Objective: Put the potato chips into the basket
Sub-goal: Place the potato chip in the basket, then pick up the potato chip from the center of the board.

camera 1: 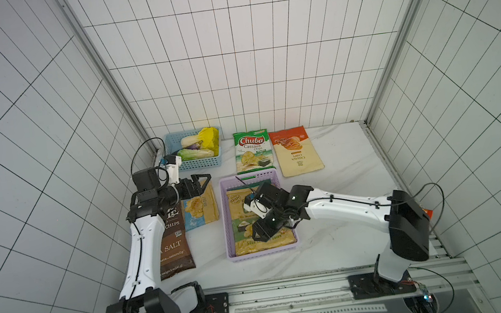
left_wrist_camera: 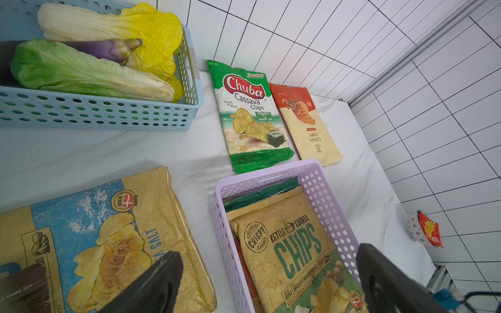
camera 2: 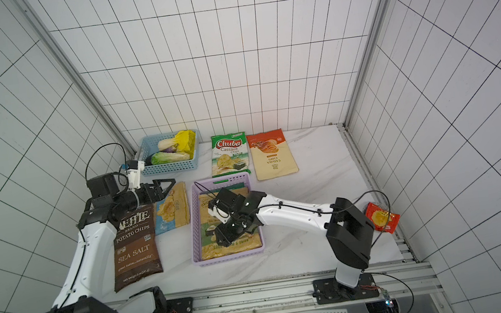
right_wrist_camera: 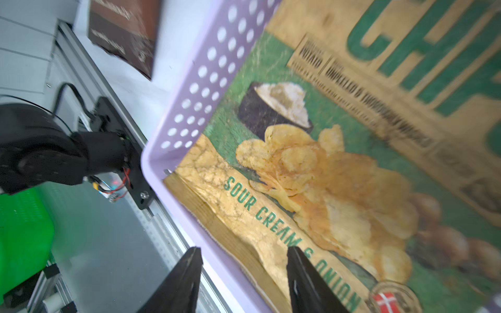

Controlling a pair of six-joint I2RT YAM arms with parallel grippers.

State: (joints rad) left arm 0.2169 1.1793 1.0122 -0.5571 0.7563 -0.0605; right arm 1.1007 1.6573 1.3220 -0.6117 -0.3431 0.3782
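The lilac basket [camera 1: 226, 219] [camera 2: 194, 230] [left_wrist_camera: 221, 233] [right_wrist_camera: 189, 89] holds a tan "CHIPS" sour-cream bag [camera 1: 239, 205] [left_wrist_camera: 287, 244] [right_wrist_camera: 311, 168] lying on a dark green bag [left_wrist_camera: 260, 192]. My right gripper [camera 1: 261, 237] [camera 2: 224, 241] [right_wrist_camera: 244, 252] hovers open over the basket's near end, gripping nothing. My left gripper [camera 1: 205, 183] [camera 2: 166, 186] [left_wrist_camera: 268, 252] stands wide open above a tan sea-salt bag [camera 1: 198, 207] [left_wrist_camera: 108, 244]. A brown Kettle bag [camera 2: 134, 245] lies under the left arm. Behind the basket lie the green Chuba bag [camera 1: 252, 152] [left_wrist_camera: 252, 116] and an orange-cream cassava bag [camera 1: 296, 151] [left_wrist_camera: 306, 124].
A blue basket [camera 1: 200, 163] [left_wrist_camera: 95, 113] with cabbages and an aubergine stands at the back left. A small red snack packet [camera 2: 382, 217] [left_wrist_camera: 427, 227] sits at the table's right edge, behind the right arm. Tiled walls close in three sides.
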